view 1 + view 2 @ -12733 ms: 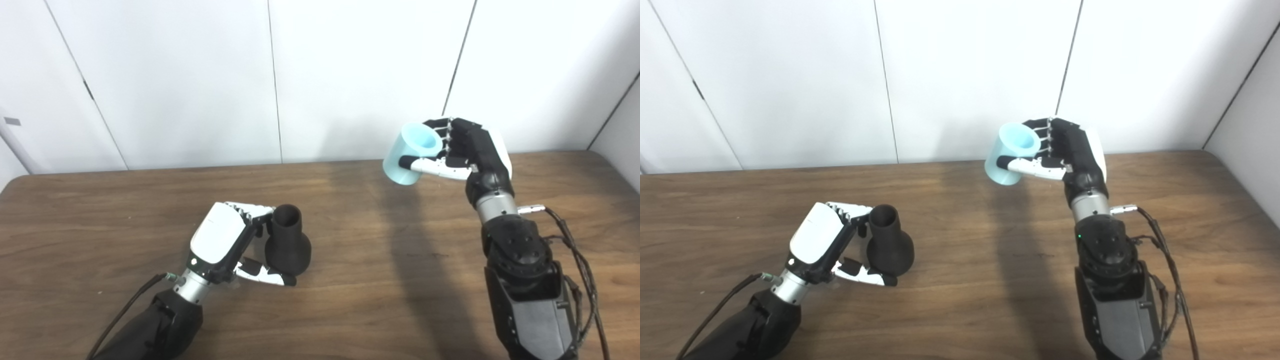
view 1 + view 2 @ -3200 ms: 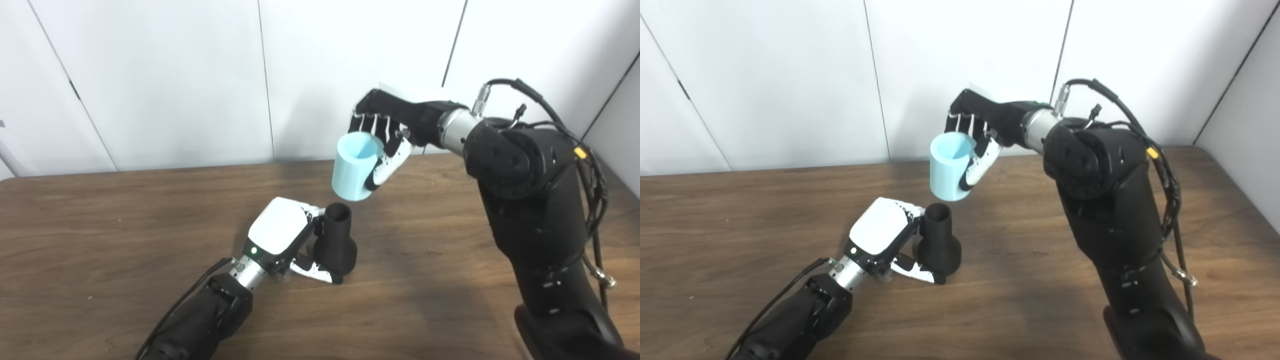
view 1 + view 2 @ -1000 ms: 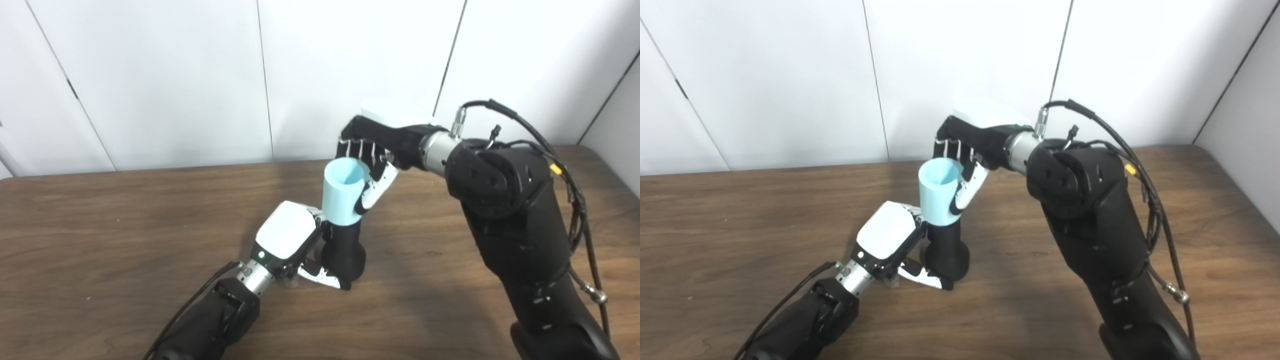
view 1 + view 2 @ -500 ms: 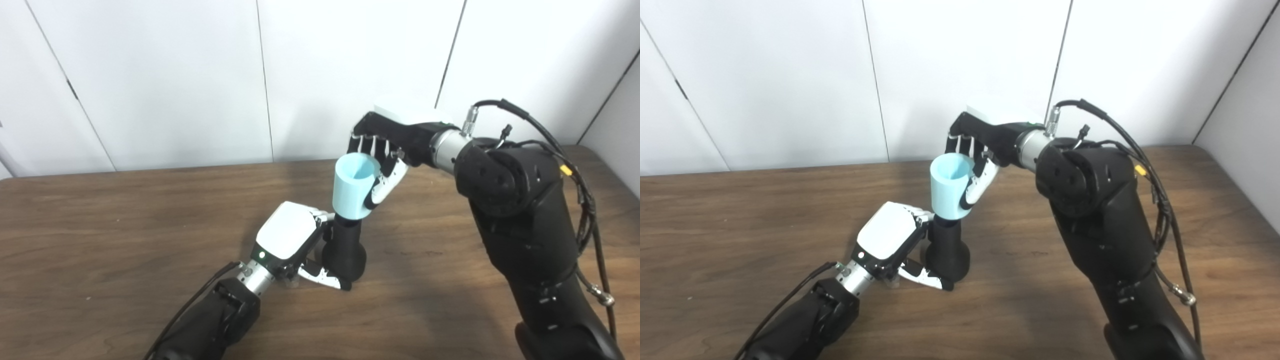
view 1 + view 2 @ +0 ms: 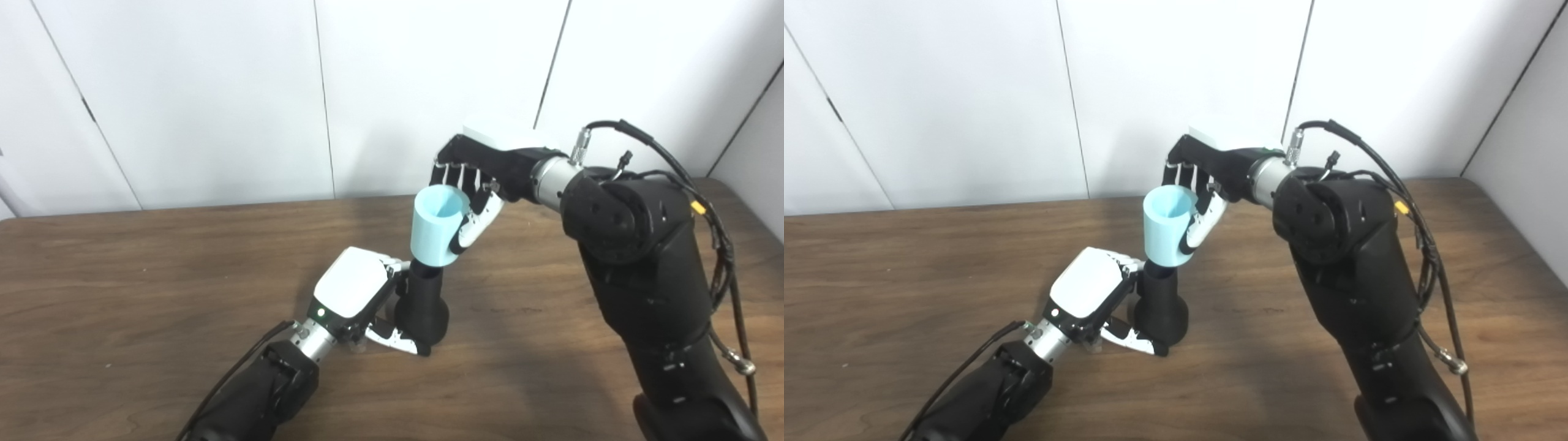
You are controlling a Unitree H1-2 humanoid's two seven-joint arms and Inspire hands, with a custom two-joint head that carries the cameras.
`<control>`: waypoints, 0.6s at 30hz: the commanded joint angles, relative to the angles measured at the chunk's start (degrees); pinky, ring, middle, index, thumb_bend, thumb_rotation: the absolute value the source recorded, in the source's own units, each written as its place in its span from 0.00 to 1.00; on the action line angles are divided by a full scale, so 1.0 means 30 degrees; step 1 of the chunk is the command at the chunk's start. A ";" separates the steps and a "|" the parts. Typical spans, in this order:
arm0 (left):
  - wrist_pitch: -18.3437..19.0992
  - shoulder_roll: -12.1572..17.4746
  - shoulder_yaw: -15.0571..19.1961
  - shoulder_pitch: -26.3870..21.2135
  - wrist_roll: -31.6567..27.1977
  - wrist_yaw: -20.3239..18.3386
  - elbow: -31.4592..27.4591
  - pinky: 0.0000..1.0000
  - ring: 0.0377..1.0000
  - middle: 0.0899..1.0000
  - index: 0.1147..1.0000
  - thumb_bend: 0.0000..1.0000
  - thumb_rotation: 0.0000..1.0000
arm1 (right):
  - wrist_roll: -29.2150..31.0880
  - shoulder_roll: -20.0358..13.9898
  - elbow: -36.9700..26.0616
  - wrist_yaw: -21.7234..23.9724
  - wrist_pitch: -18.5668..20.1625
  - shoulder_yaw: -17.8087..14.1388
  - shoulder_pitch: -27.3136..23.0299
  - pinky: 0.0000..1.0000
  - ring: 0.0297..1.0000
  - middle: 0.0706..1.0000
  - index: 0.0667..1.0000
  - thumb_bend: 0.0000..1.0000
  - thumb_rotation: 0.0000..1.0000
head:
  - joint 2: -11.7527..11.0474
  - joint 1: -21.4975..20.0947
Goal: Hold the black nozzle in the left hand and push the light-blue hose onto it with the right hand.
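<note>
Wooden table [image 5: 122, 275]: right hand [image 5: 484, 177] fingers clamp hose [image 5: 435, 226], lifted slightly; left hand [image 5: 355, 294] still grips nozzle [image 5: 422, 303].

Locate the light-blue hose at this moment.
In both views the light-blue hose sits near centre, gripped by the right hand, its lower end at the neck of the black nozzle, which the left hand holds.
</note>
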 commanded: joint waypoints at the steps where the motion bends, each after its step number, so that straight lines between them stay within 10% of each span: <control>1: 0.0085 -0.0532 -0.1850 0.5329 0.0094 -0.0687 0.2696 0.32 0.33 0.36 0.47 0.51 0.00 | -0.0223 -0.0521 -0.1098 0.2393 0.0016 -0.0410 -0.1562 0.32 0.41 0.45 0.45 0.52 0.00 | 0.0058 -0.0002; 18: 0.0220 -0.0491 -0.1909 0.5293 0.0223 -0.0784 0.2486 0.33 0.34 0.36 0.47 0.51 0.00 | 0.1482 -0.0499 -0.1193 0.2433 0.0019 -0.0558 -0.1677 0.29 0.36 0.45 0.50 0.51 0.00 | 0.0250 0.0017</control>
